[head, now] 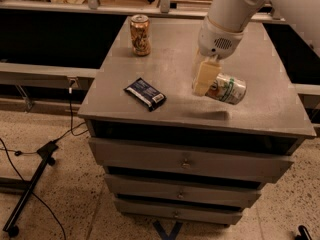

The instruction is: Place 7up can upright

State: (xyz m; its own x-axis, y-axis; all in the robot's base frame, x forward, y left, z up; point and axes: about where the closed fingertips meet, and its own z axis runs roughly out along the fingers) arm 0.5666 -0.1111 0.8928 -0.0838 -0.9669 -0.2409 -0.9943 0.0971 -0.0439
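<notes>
The 7up can [229, 88], white and silver with green markings, lies on its side in the air just above the grey cabinet top [170, 59], with its shadow on the surface below it. My gripper [209, 85] comes down from the white arm at the upper right and is shut on the left end of the can. One cream finger [203, 77] shows in front of the can; the other is hidden behind it.
A brown-gold patterned can [140, 34] stands upright at the back left of the top. A dark blue snack packet [145, 94] lies flat near the front left. Drawers [185, 161] are below the top. A stand and cables [35, 174] lie on the floor at the left.
</notes>
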